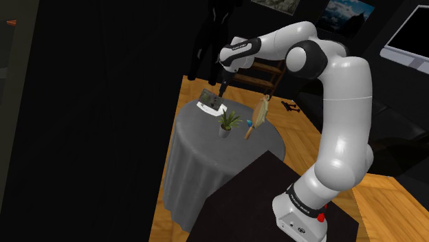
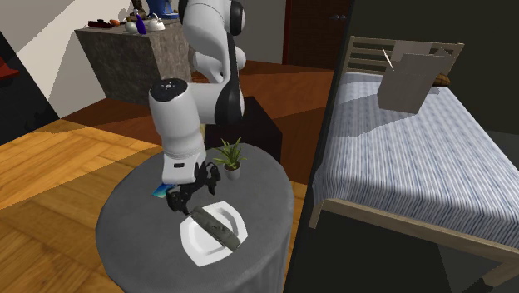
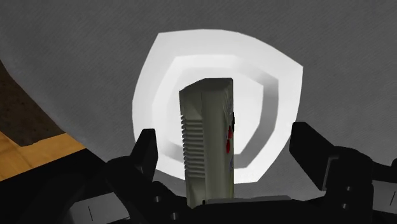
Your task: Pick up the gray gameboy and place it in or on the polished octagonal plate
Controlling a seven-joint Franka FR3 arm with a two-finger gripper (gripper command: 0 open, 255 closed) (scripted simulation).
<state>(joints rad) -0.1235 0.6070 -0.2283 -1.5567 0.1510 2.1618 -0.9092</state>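
The round grey-draped bench (image 2: 125,225) carries a white octagonal plate (image 2: 198,248). The gray gameboy (image 2: 218,230) lies across it, long axis upper left to lower right in the second exterior view. The wrist view adds its red buttons. The pincer (image 3: 226,135) is open, fingers clear of it.

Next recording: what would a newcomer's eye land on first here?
The grey, ribbed gameboy lying across the white octagonal plate on the round grey-draped table. Right above it, the black gripper hangs with fingers apart, not touching it. A small potted plant stands nearby on the table.
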